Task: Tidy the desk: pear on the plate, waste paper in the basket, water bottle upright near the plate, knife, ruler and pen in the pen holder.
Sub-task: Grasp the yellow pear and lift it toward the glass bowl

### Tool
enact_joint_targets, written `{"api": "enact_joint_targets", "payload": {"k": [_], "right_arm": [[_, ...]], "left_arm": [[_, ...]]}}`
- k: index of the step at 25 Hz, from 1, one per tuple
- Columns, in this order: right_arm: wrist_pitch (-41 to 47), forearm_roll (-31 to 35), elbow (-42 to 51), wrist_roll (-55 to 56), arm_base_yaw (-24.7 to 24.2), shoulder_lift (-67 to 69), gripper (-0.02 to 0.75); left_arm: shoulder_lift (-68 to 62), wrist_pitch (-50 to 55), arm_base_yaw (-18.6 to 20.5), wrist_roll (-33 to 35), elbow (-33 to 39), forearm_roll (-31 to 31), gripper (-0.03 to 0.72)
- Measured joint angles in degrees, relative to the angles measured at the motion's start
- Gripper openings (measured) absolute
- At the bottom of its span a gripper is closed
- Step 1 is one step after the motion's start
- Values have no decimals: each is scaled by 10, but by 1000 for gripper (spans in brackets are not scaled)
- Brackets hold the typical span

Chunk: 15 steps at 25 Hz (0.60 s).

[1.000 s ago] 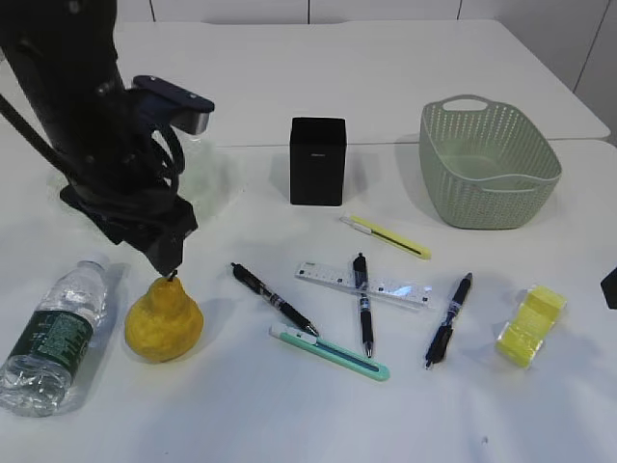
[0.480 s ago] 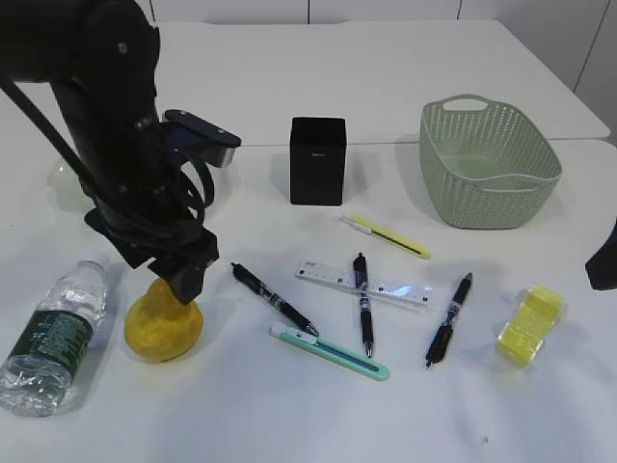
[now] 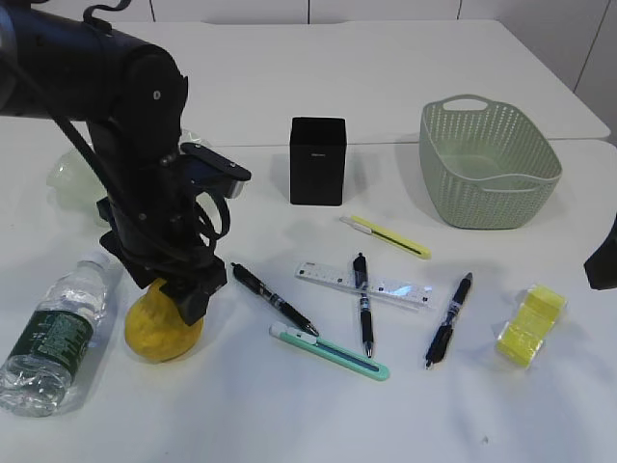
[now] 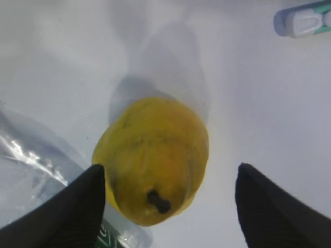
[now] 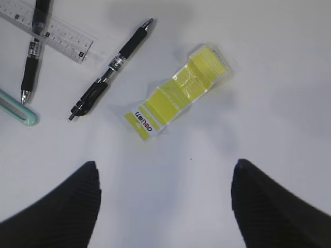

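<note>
The yellow pear stands on the table at the front left, its stem up. My left gripper is open and low over it, a finger on each side, with a gap on the right. The water bottle lies on its side left of the pear. The pale-green plate shows partly behind the left arm. The yellow waste paper lies at the right, in front of my open, empty right gripper. The black pen holder and the green basket stand at the back.
The ruler, a yellow knife, a teal knife and three pens lie scattered mid-table. My right gripper is at the right edge of the exterior view.
My left arm has swung right and come down, so its open fingers now straddle the pear. My right gripper has moved in slightly at the right edge. No object has moved.
</note>
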<state>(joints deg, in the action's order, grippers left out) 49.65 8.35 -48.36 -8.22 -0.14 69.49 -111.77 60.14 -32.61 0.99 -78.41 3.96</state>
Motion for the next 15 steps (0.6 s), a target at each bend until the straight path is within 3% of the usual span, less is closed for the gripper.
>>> {"api": "enact_joint_targets", "payload": {"k": [6,12,15], "right_arm": [[0,0,0,0,0,0,575],[0,0,0,0,0,0,574],[0,0,0,-1,0,1,573]], "left_arm": [[-9,-4,0,0,0,1,535],[-9,-4,0,0,-1,2,349],[-9,-4,0,0,-3,4,293]]}}
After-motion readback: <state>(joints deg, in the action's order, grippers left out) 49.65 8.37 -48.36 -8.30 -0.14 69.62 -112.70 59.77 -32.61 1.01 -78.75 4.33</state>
